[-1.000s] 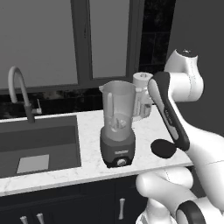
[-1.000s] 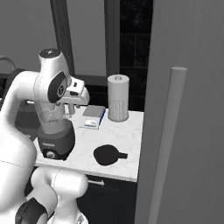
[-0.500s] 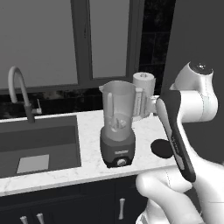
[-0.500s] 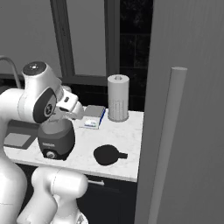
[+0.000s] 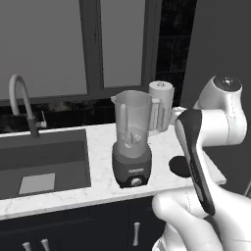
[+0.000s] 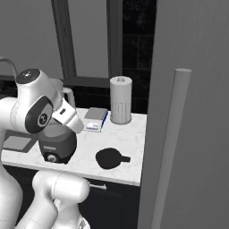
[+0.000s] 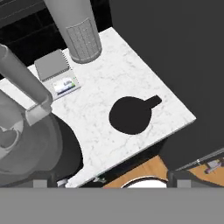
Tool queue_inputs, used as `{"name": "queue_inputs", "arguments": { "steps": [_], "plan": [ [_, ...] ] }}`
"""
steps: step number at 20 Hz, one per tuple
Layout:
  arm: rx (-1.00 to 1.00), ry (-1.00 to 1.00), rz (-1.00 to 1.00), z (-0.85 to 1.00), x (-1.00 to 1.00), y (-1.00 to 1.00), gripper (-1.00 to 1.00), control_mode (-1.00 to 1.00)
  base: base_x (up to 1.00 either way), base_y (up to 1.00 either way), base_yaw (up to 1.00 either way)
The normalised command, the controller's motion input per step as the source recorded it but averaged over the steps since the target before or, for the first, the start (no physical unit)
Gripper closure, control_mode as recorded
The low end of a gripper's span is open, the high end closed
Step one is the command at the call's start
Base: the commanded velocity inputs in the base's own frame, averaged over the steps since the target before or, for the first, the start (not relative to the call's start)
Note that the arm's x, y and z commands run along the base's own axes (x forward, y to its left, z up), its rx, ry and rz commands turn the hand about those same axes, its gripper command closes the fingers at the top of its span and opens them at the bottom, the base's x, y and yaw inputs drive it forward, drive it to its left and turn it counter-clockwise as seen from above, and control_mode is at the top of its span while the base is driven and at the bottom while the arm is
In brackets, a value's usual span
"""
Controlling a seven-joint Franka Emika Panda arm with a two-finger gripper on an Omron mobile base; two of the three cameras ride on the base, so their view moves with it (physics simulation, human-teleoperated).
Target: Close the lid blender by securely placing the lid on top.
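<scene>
We hover high, jaws spread wide, empty. Flat round black lid [image 7: 130,115] lies on marble counter [image 7: 109,83] below hand, tab outward. Probably thin, stiff, light; we'd pinch across rim. Clear jar blender [image 5: 132,139] beside.

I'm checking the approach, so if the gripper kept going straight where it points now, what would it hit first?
Probably the lid, lying flat on the marble counter right of the blender; depth is uncertain, so it might meet bare counter beside it.

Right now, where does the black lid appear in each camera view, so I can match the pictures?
Left base view: lid at right of centre on the counter, partly hidden behind the arm.
Right base view: lid near the middle, on the counter's front part.
Hand view: lid centre.
Shared landmark: paper-towel roll.
</scene>
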Motion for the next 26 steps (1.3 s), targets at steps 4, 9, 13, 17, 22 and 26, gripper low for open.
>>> {"name": "queue_inputs", "arguments": {
  "steps": [4, 9, 13, 17, 22, 26],
  "plan": [
    [0.06, 0.03, -0.34, 0.0, 0.0, -0.13, -1.0, -1.0, 0.0, 0.0, 0.0],
    [0.08, 0.07, -0.31, -0.02, 0.0, -0.28, -1.0, -1.0, 0.0, 0.0, 0.0],
    [0.09, 0.08, -0.25, -0.12, 0.0, -0.31, -1.0, -1.0, 0.0, 0.0, 0.0],
    [0.07, 0.08, -0.2, -0.14, 0.09, -0.13, -1.0, -1.0, 0.0, 0.0, 0.0],
    [0.1, 0.07, -0.14, -0.18, 0.19, -0.2, -1.0, -1.0, 0.0, 0.0, 0.0],
    [0.12, 0.01, -0.08, -0.27, 0.19, -0.29, -1.0, -1.0, 0.0, 0.0, 0.0]
  ]
}}
